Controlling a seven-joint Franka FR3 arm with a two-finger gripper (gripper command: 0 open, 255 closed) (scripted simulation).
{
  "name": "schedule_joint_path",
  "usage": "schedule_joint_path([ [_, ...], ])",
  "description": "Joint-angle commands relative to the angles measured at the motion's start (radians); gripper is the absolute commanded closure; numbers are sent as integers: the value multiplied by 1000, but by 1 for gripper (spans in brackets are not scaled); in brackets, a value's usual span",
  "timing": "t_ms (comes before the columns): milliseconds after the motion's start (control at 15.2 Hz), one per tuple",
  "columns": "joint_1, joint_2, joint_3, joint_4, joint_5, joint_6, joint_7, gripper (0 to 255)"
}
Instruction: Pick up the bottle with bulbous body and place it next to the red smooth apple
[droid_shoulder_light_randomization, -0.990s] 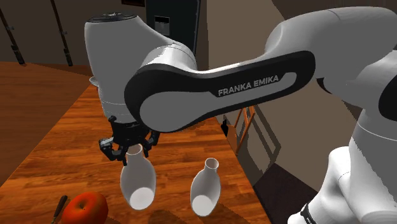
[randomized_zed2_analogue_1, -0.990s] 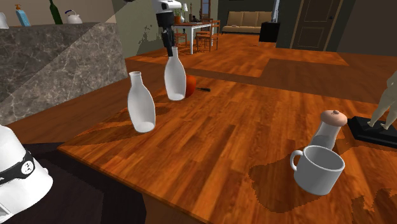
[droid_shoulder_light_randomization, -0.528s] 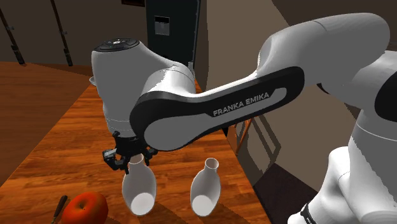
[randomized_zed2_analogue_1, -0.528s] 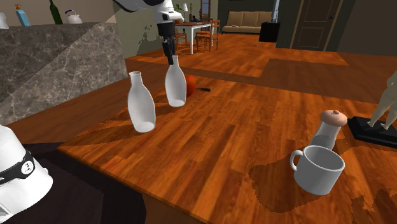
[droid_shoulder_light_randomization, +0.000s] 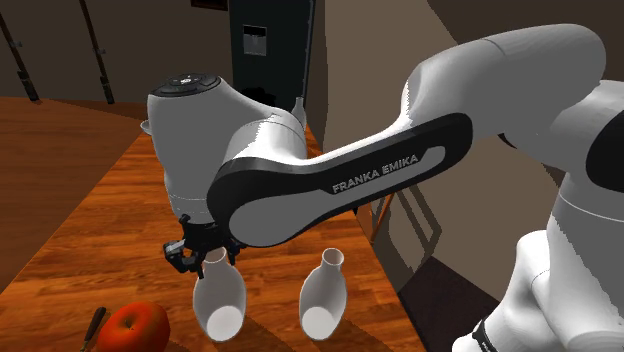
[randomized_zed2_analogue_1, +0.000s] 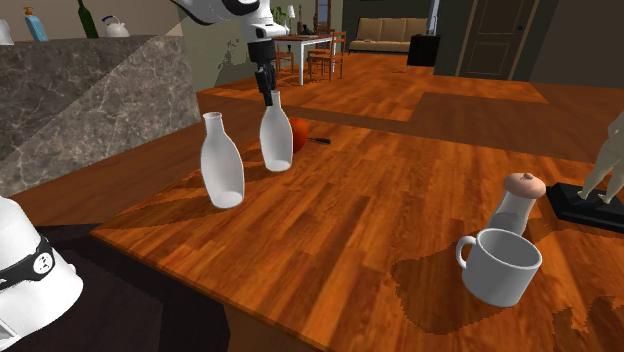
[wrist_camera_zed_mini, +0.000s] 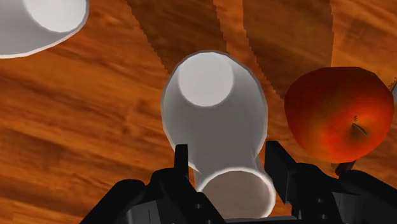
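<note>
One bottle (wrist_camera_zed_mini: 213, 114) seems clasped at its neck by the end effector (wrist_camera_zed_mini: 228, 153); arm (droid_shoulder_light_randomization: 300, 190) reads FRANKA EMIKA.

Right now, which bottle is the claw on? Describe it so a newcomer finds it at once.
On the wooden table beside the grey stone counter, find the red apple. The white bottle right next to it, neck clasped in the black claw, is the one; the other bottle stands free, away from the apple.
</note>
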Motion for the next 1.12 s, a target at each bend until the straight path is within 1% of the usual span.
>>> schedule_joint_path([
  [0, 0, 0, 0, 0, 0, 0, 0, 255],
  [66, 0, 0, 0, 0, 0, 0, 0, 0],
  [396, 0, 0, 0, 0, 0, 0, 0, 0],
  [660, 6, -28, 9, 89, 17, -115, -12, 0],
  [1056, 6, -28, 9, 89, 17, -115, -12, 0],
])
